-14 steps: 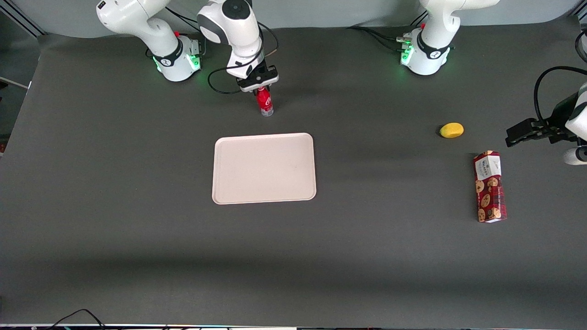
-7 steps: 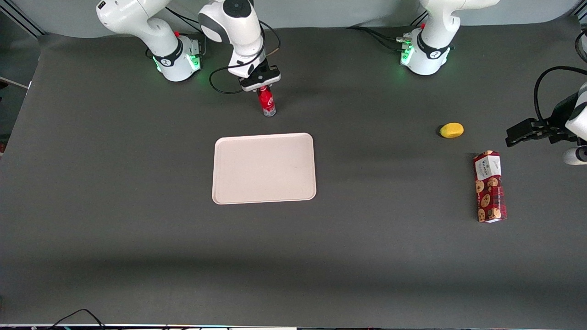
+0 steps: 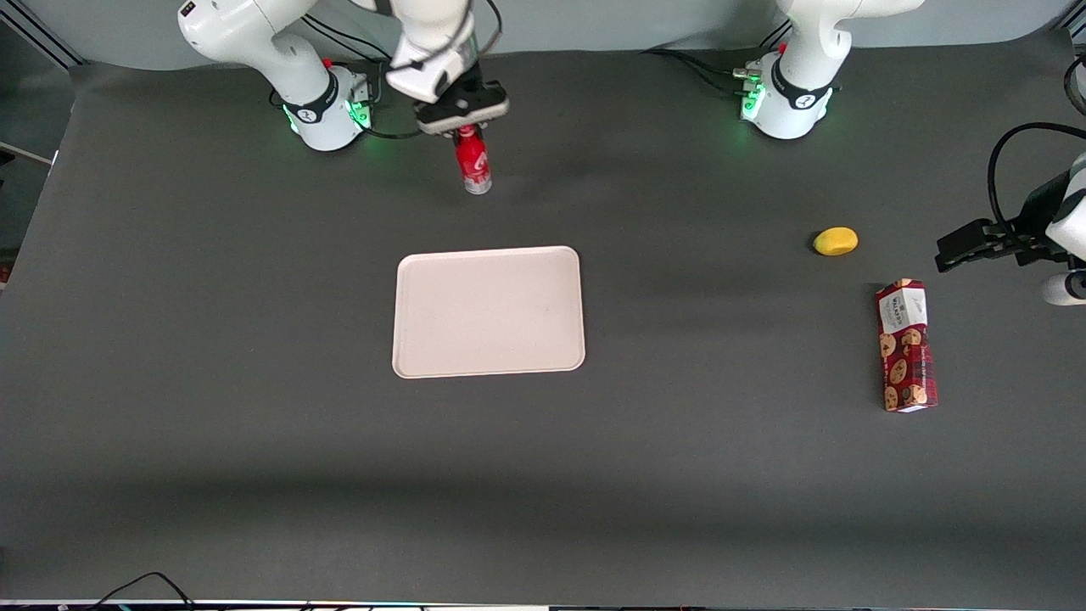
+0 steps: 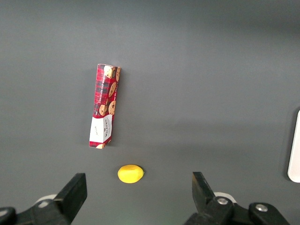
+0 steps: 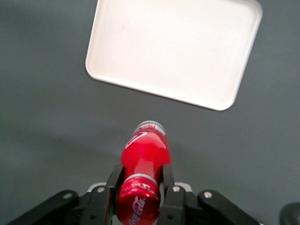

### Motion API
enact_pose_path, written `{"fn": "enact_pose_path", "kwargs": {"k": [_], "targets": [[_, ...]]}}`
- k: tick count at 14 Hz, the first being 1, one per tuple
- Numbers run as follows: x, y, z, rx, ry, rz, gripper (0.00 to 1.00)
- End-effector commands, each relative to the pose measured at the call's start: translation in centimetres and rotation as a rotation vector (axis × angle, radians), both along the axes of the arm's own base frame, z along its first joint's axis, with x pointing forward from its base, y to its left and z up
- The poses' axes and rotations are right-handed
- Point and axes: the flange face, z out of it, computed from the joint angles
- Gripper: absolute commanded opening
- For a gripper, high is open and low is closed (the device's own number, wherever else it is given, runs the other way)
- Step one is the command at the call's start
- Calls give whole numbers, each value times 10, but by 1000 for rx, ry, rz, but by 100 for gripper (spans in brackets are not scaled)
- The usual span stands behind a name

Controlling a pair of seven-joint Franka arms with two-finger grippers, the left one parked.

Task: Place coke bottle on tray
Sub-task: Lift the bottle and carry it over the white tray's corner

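The coke bottle (image 3: 472, 164) is a small slim red bottle with a red cap and a silvery base. My gripper (image 3: 462, 127) is shut on its neck and holds it upright, lifted off the table, farther from the front camera than the tray (image 3: 489, 311). In the right wrist view the fingers (image 5: 114, 183) clamp the bottle (image 5: 146, 157) just under the cap, with the pale pinkish-white tray (image 5: 174, 49) lying flat and bare below. The tray's edge also shows in the left wrist view (image 4: 295, 150).
A yellow lemon-like object (image 3: 836, 241) and a red cookie box with a white end (image 3: 906, 344) lie toward the parked arm's end of the table; both show in the left wrist view, lemon (image 4: 130, 173) and box (image 4: 104, 106). Robot bases (image 3: 327, 110) stand along the table's back edge.
My gripper has risen with the coke bottle, lifting it off the table and shifting it slightly toward the working arm's base. The tray has not moved.
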Motion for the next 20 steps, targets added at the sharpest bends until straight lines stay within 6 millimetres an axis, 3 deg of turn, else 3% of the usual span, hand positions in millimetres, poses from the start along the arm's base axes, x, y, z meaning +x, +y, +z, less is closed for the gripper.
{"fn": "enact_pose_path", "kwargs": {"k": [1,2,4,6,8,11,13,16,20], "targets": [[31,-20,95,79,10,-41,0],[33,-20,108,97,21,-41,0],[35,-23,111,103,17,5,0],[68,-44,104,103,3,-18,0],[97,-43,84,105,-24,-10,0],[143,-39,39,128,-39,-11,0],[183,-56,5,135,-45,-10,0],[223,-84,-44,51,-59,2,0],[240,-113,-115,34,-86,-28,0]]}}
